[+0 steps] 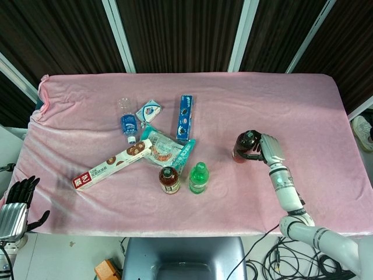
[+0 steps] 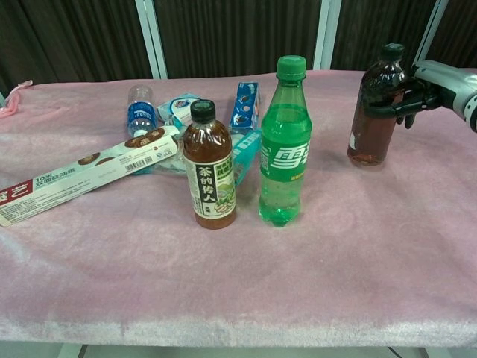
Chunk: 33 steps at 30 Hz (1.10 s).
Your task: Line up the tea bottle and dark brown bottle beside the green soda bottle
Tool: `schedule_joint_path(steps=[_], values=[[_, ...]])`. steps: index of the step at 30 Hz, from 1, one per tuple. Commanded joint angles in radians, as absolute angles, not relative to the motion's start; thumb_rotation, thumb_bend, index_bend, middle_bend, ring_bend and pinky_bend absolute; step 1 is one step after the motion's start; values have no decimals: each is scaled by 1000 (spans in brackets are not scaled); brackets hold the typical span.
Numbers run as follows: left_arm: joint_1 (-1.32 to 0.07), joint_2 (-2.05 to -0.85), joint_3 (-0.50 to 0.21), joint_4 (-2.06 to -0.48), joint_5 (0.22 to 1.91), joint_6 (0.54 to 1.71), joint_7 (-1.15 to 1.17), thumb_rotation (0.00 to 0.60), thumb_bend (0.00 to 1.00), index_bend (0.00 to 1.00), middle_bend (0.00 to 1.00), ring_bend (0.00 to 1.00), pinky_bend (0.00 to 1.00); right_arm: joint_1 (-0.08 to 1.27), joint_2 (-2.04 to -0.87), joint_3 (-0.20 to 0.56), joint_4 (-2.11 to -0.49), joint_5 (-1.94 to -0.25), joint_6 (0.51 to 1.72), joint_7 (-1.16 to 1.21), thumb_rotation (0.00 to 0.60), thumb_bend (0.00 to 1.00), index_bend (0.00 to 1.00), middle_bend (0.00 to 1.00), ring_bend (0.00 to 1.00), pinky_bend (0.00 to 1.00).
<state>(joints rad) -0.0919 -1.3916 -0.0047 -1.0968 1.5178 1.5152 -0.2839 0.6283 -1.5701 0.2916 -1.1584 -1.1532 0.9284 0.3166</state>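
The dark brown bottle (image 2: 375, 112), upright and black-capped, is standing right of the green soda bottle (image 2: 285, 142), the right hand (image 2: 434, 83) grasping its shoulder. The tea bottle (image 2: 208, 165) is sitting beside the soda. The left hand (image 1: 22, 193) is hanging off-table, seemingly holding nothing.

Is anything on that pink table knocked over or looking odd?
Yes: a small water bottle lies flat on its side among the snack packets, while the other three bottles stand. The dark brown bottle, gripped by the right hand, stands apart from the tea bottle and green soda bottle.

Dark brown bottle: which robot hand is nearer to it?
Right. The right robot hand grips the dark brown bottle; the left robot hand hangs off the table's near left corner.
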Motion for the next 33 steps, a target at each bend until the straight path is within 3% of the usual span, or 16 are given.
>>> schedule_joint_path(steps=[1,10,33], values=[[-91,-1392,-6,-1096,1520,1517,-286,600,270,0,28,0,0,588,-1533,259,-1232,-1228,987,348,600,375,973,650,677,704],[-92,-1393,-9,-1095,1527,1516,-284,600,270,0,28,0,0,496,-1476,148,-1412,-1397,1115,425,600,375,978,656,684,706],[-92,-1392,-9,-1094,1532,1503,-291,600,270,0,23,0,0,499,-1609,104,-1314,-1457,1124,457,600,375,970,656,684,707]])
